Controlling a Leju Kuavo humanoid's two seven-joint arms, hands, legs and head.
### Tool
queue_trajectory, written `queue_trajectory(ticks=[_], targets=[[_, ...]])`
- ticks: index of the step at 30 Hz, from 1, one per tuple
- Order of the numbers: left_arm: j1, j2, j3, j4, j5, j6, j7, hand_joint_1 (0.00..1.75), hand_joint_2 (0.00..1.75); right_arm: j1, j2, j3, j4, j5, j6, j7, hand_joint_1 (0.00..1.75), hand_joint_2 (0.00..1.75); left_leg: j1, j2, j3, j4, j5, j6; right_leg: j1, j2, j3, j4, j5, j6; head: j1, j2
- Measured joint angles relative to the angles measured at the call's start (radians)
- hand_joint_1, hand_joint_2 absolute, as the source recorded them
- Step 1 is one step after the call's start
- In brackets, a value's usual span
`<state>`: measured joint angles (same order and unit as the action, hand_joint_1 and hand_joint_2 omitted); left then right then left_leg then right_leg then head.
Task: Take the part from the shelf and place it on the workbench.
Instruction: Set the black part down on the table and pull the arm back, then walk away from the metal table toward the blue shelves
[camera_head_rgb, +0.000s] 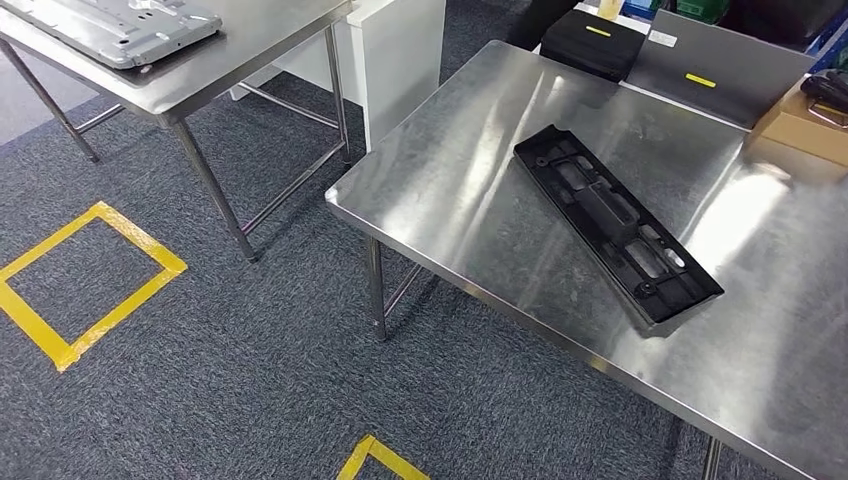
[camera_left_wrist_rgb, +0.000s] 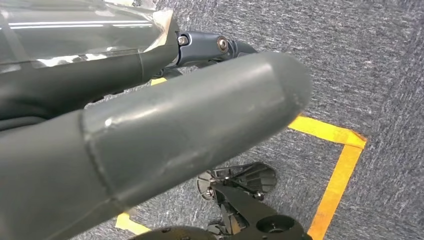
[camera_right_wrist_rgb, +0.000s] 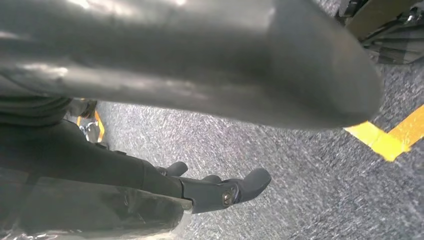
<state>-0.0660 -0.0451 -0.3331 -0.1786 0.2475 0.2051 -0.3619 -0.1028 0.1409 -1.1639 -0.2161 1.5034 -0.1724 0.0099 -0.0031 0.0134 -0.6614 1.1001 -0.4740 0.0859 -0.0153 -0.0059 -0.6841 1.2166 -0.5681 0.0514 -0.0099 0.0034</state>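
A long black plastic part (camera_head_rgb: 617, 222) lies flat and diagonal on the steel workbench (camera_head_rgb: 470, 190), right of its middle, with nothing touching it. My left hand (camera_left_wrist_rgb: 150, 125) hangs over the grey carpet, its thick thumb stretched out and its dark fingers (camera_left_wrist_rgb: 215, 45) apart from it, holding nothing. My right hand (camera_right_wrist_rgb: 200, 75) also hangs above the carpet. Its thumb is extended, its dark fingers (camera_right_wrist_rgb: 225, 192) reach out straight, and nothing lies between them.
A second steel table (camera_head_rgb: 250, 50) at the upper left carries a grey metal plate (camera_head_rgb: 115, 25). A white cabinet (camera_head_rgb: 400, 50) stands between the tables. A black case (camera_head_rgb: 592, 42) and a cardboard box (camera_head_rgb: 805, 125) sit at the workbench's far side. Yellow tape squares (camera_head_rgb: 90, 280) mark the carpet.
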Motion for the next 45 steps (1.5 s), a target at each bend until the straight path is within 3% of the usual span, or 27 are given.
queue_trajectory(ticks=[2, 3, 4, 6, 8, 10, 12, 14, 17, 18, 19, 21, 23, 26, 28, 29, 32, 33, 34, 36, 38, 39, 41, 43, 45], targets=[[0.002, 0.001, 0.000, 0.001, 0.001, -0.001, 0.002, 0.00, 0.00, 0.001, 0.000, 0.001, 0.001, 0.001, 0.006, 0.000, 0.00, 0.00, -0.002, -0.005, -0.003, -0.001, 0.003, 0.001, 0.001, 0.002, -0.036, 0.105, -0.052, -0.005, 0.000, 0.000], [0.003, 0.001, 0.000, 0.002, 0.002, -0.002, 0.003, 0.00, 0.00, 0.002, 0.000, 0.002, 0.001, 0.002, 0.008, -0.001, 0.00, 0.00, -0.003, -0.009, -0.004, 0.000, 0.005, -0.001, 0.002, 0.002, -0.034, 0.119, -0.059, -0.004, 0.000, 0.000], [0.004, 0.001, 0.000, 0.002, 0.002, -0.002, 0.003, 0.00, 0.00, 0.002, 0.000, 0.003, 0.001, 0.004, 0.009, -0.003, 0.00, 0.00, -0.004, -0.014, -0.005, 0.000, 0.007, -0.003, 0.003, 0.003, -0.012, 0.096, -0.052, 0.000, 0.000, 0.000], [0.005, 0.001, 0.000, 0.002, 0.004, -0.001, 0.003, 0.00, 0.00, 0.002, -0.001, 0.006, 0.001, 0.009, 0.012, -0.008, 0.00, 0.00, -0.004, -0.023, -0.005, 0.000, 0.011, -0.009, 0.004, 0.009, 0.071, -0.029, -0.018, 0.004, 0.000, 0.000], [0.004, 0.001, 0.000, 0.002, 0.005, 0.001, 0.003, 0.00, 0.00, 0.000, -0.002, 0.010, 0.001, 0.013, 0.016, -0.014, 0.00, 0.00, -0.006, -0.031, -0.003, -0.001, 0.015, -0.020, 0.009, 0.017, 0.126, -0.130, 0.009, -0.007, -0.001, 0.000], [0.005, 0.001, 0.000, 0.002, 0.005, 0.002, 0.004, 0.00, 0.00, -0.001, -0.002, 0.014, 0.001, 0.014, 0.022, -0.018, 0.00, 0.00, -0.006, -0.036, 0.000, -0.007, 0.020, -0.034, 0.016, 0.019, 0.131, -0.154, 0.021, -0.024, -0.002, 0.000], [0.007, 0.003, 0.000, 0.003, 0.006, 0.003, 0.005, 0.00, 0.00, -0.001, -0.001, 0.019, 0.002, 0.016, 0.029, -0.020, 0.00, 0.00, -0.004, -0.036, -0.001, -0.006, 0.019, -0.046, 0.008, 0.014, 0.137, -0.163, 0.033, -0.040, -0.002, 0.000], [0.009, 0.004, -0.001, 0.003, 0.006, 0.004, 0.006, 0.00, 0.00, 0.000, 0.000, 0.024, 0.003, 0.019, 0.039, -0.021, 0.00, 0.00, -0.001, -0.032, -0.021, 0.044, -0.022, -0.059, -0.003, 0.007, 0.144, -0.173, 0.045, -0.055, -0.005, 0.000], [0.010, 0.005, -0.001, 0.004, 0.006, 0.003, 0.008, 0.00, 0.00, 0.003, 0.000, 0.026, 0.004, 0.020, 0.048, -0.021, 0.00, 0.00, 0.010, -0.024, -0.086, 0.208, -0.113, -0.077, -0.003, -0.004, 0.142, -0.174, 0.048, -0.061, -0.006, 0.000], [0.011, 0.006, -0.001, 0.004, 0.007, 0.003, 0.008, 0.00, 0.00, 0.004, 0.001, 0.027, 0.005, 0.020, 0.049, -0.021, 0.00, 0.00, 0.014, -0.021, -0.093, 0.232, -0.118, -0.082, -0.004, -0.008, 0.142, -0.174, 0.048, -0.060, -0.006, 0.000], [0.012, 0.006, -0.001, 0.005, 0.007, 0.003, 0.009, 0.00, 0.00, 0.005, 0.001, 0.028, 0.005, 0.020, 0.050, -0.021, 0.00, 0.00, 0.019, -0.018, -0.083, 0.221, -0.105, -0.086, -0.005, -0.011, 0.142, -0.173, 0.048, -0.060, -0.006, 0.000], [0.013, 0.008, -0.001, 0.005, 0.007, 0.002, 0.009, 0.00, 0.00, 0.005, 0.001, 0.029, 0.006, 0.020, 0.051, -0.021, 0.00, 0.00, 0.028, -0.004, -0.013, 0.101, -0.050, -0.093, -0.008, -0.017, 0.146, -0.173, 0.046, -0.056, -0.007, 0.000], [0.011, 0.008, -0.001, 0.005, 0.007, 0.001, 0.009, 0.00, 0.00, 0.003, 0.000, 0.030, 0.007, 0.020, 0.053, -0.021, 0.00, 0.00, 0.027, 0.005, 0.046, -0.006, -0.019, -0.090, -0.003, -0.021, 0.147, -0.173, 0.043, -0.044, -0.006, 0.000], [0.009, 0.008, -0.001, 0.005, 0.009, -0.001, 0.010, 0.00, 0.00, 0.001, 0.000, 0.031, 0.007, 0.024, 0.058, -0.021, 0.00, 0.00, 0.017, -0.004, 0.057, -0.032, -0.016, -0.065, 0.005, -0.025, 0.149, -0.183, 0.044, -0.021, -0.006, 0.000], [0.009, 0.006, -0.001, 0.005, 0.012, -0.002, 0.012, 0.00, 0.00, 0.000, 0.000, 0.033, 0.007, 0.029, 0.061, -0.020, 0.00, 0.00, 0.017, -0.009, 0.060, -0.044, -0.007, -0.047, 0.004, -0.021, 0.145, -0.167, 0.032, -0.011, -0.005, 0.000], [0.009, 0.005, -0.001, 0.005, 0.013, -0.002, 0.013, 0.00, 0.00, 0.001, 0.000, 0.034, 0.007, 0.031, 0.061, -0.020, 0.00, 0.00, 0.019, -0.011, 0.061, -0.049, -0.003, -0.039, 0.004, -0.016, 0.129, -0.132, 0.012, -0.012, -0.004, 0.000], [0.009, 0.005, -0.001, 0.005, 0.013, -0.003, 0.013, 0.00, 0.00, 0.003, 0.000, 0.039, 0.007, 0.034, 0.062, -0.020, 0.00, 0.00, 0.016, -0.021, 0.057, -0.052, 0.001, -0.031, 0.003, -0.004, 0.037, 0.053, -0.067, -0.020, -0.002, 0.000], [0.010, 0.004, -0.001, 0.005, 0.013, -0.003, 0.013, 0.00, 0.00, 0.004, 0.000, 0.041, 0.007, 0.035, 0.063, -0.020, 0.00, 0.00, 0.015, -0.026, 0.057, -0.052, 0.001, -0.030, 0.004, -0.002, 0.019, 0.089, -0.076, -0.017, -0.003, 0.000], [0.010, 0.004, -0.001, 0.005, 0.013, -0.003, 0.013, 0.00, 0.00, 0.005, -0.001, 0.043, 0.007, 0.036, 0.063, -0.020, 0.00, 0.00, 0.013, -0.031, 0.057, -0.052, 0.001, -0.030, 0.004, 0.000, 0.018, 0.088, -0.068, -0.013, -0.003, 0.000], [0.011, 0.002, -0.001, 0.005, 0.013, -0.003, 0.013, 0.00, 0.00, 0.006, -0.001, 0.046, 0.007, 0.037, 0.063, -0.020, 0.00, 0.00, 0.012, -0.044, 0.059, -0.052, 0.001, -0.030, 0.005, 0.009, 0.074, -0.025, -0.015, -0.003, -0.002, 0.000], [0.010, 0.002, -0.001, 0.005, 0.013, -0.002, 0.013, 0.00, 0.00, 0.005, -0.003, 0.048, 0.007, 0.038, 0.064, -0.021, 0.00, 0.00, 0.008, -0.055, 0.061, -0.051, 0.001, -0.035, 0.009, 0.026, 0.132, -0.152, 0.033, -0.007, -0.003, 0.000], [0.011, 0.001, -0.001, 0.005, 0.013, -0.002, 0.013, 0.00, 0.00, 0.005, -0.003, 0.049, 0.007, 0.039, 0.064, -0.021, 0.00, 0.00, 0.007, -0.059, 0.062, -0.051, 0.001, -0.039, 0.011, 0.032, 0.144, -0.183, 0.044, -0.013, -0.003, 0.000], [0.011, 0.001, -0.001, 0.005, 0.014, -0.001, 0.013, 0.00, 0.00, 0.004, -0.003, 0.052, 0.007, 0.042, 0.068, -0.022, 0.00, 0.00, 0.007, -0.065, 0.062, -0.054, 0.003, -0.051, 0.014, 0.027, 0.148, -0.195, 0.050, -0.027, -0.004, 0.000], [0.012, 0.001, -0.001, 0.005, 0.016, 0.002, 0.012, 0.00, 0.00, 0.003, -0.002, 0.056, 0.007, 0.047, 0.075, -0.022, 0.00, 0.00, 0.009, -0.060, 0.056, -0.043, -0.007, -0.061, 0.005, 0.017, 0.156, -0.202, 0.058, -0.043, -0.005, 0.000], [0.011, 0.001, 0.000, 0.005, 0.021, 0.006, 0.011, 0.00, 0.00, 0.003, 0.000, 0.060, 0.008, 0.052, 0.080, -0.022, 0.00, 0.00, 0.011, -0.041, 0.024, 0.029, -0.056, -0.071, -0.004, 0.005, 0.162, -0.208, 0.064, -0.055, -0.008, 0.000]])
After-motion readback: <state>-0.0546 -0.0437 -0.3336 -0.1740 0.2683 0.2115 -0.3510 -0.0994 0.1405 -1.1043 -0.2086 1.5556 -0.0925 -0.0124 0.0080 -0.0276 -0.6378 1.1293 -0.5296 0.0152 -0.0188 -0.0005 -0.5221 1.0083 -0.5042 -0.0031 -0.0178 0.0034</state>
